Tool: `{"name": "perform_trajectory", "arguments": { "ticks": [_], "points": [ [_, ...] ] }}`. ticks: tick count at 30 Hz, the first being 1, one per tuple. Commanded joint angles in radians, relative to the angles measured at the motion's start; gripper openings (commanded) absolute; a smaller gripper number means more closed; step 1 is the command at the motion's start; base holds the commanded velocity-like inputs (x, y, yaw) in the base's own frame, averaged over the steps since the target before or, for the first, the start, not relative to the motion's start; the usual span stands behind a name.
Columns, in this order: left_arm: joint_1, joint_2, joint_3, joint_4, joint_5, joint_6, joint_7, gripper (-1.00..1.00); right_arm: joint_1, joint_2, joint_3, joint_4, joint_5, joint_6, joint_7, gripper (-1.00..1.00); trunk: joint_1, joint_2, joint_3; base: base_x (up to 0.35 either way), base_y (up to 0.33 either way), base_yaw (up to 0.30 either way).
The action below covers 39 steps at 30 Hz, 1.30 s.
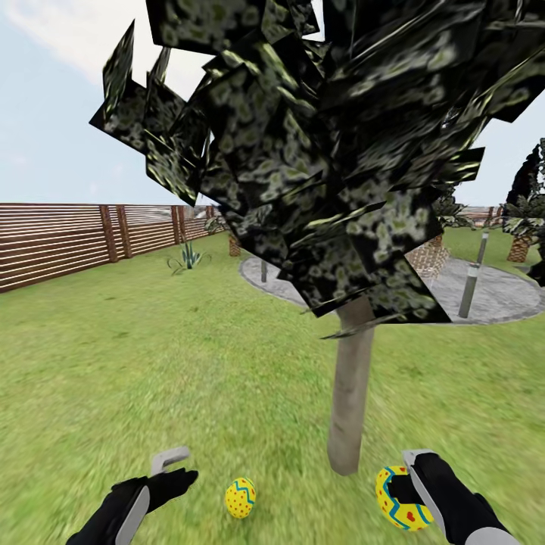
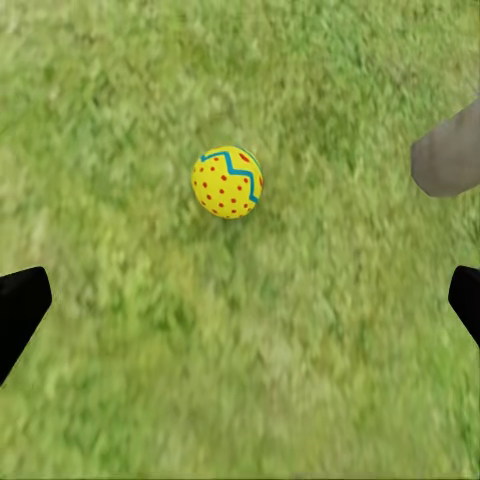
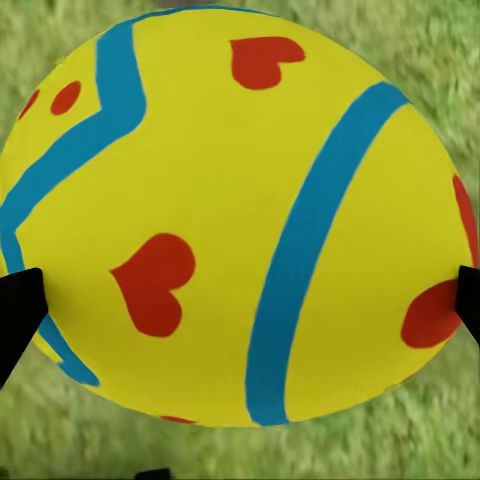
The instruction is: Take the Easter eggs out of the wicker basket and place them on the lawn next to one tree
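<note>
Two yellow Easter eggs with blue zigzags and red dots: one (image 1: pixel 241 497) lying on bright green lawn (image 1: pixel 151 363) near pale grey-beige tree trunk (image 1: pixel 350 393), below left gripper (image 1: pixel 172 468), jaws apart; other (image 1: pixel 400 497) clamped in right gripper (image 1: pixel 415 492) jaws.

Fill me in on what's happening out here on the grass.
A two-armed robot is setting painted eggs down by a tree on the lawn. One egg already lies on the grass just beside the trunk, with the left tool open and empty next to it. The right tool is shut on a second egg, held low on the other side of the trunk and not yet put down.
</note>
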Motion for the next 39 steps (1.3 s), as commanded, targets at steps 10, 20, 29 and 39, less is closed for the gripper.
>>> {"name": "perform_trajectory", "arguments": {
  "ticks": [10, 20, 29, 39],
  "points": [
    [0.000, 0.001, 0.003, -0.001, 0.002, 0.006, 0.004, 1.00, -0.001, 0.000, 0.001, -0.002, 0.000, 0.005, -0.003, -1.00, 0.001, -0.001, -0.001, -0.053, 0.278, 0.000],
    [0.000, 0.001, 0.003, 0.000, 0.002, 0.006, 0.004, 1.00, -0.001, 0.001, 0.001, -0.001, -0.001, 0.005, -0.003, -1.00, 0.001, -0.001, -0.001, 0.179, 0.260, 0.000],
    [0.000, 0.003, 0.004, -0.001, 0.002, 0.006, 0.003, 1.00, -0.001, 0.002, 0.001, -0.002, -0.001, 0.005, -0.003, -1.00, 0.001, -0.001, -0.001, 0.259, 0.226, 0.000],
    [0.000, -0.001, 0.003, 0.000, 0.002, 0.005, 0.004, 1.00, -0.001, 0.000, 0.001, -0.002, -0.001, 0.005, -0.003, -1.00, 0.004, -0.008, -0.004, 0.128, 0.085, 0.000]
  ]
}}
